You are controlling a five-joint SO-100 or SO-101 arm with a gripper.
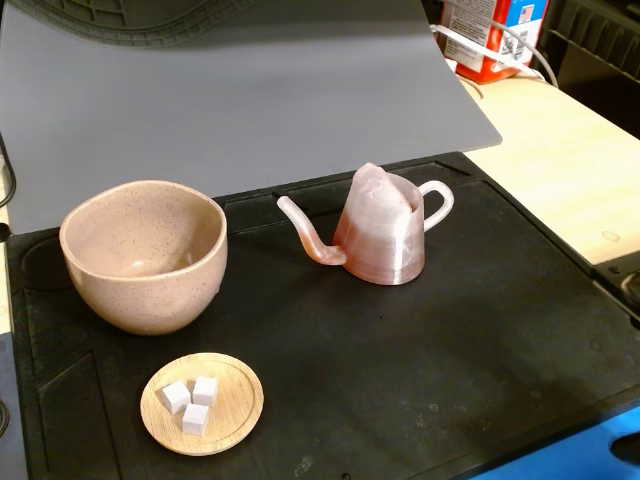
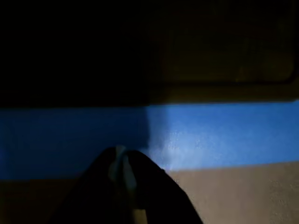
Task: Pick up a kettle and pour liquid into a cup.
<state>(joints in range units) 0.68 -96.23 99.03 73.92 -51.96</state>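
The translucent pinkish kettle (image 1: 383,229) stands upright on the black mat (image 1: 480,340) in the fixed view, its thin curved spout pointing left and its pale loop handle to the right. The beige-pink speckled cup (image 1: 145,254) stands to its left, apart from it; no liquid shows in it. The arm is out of the fixed view. In the wrist view my gripper (image 2: 122,161) enters from the bottom edge, its dark jaws pressed together with nothing between them, over a blue strip and the mat's edge. Kettle and cup are out of that view.
A small round wooden dish (image 1: 202,403) with three white cubes lies in front of the cup. A grey sheet (image 1: 250,90) lies behind the mat. A red-and-white container (image 1: 490,35) and cables sit at the back right on the pale wooden table (image 1: 560,170).
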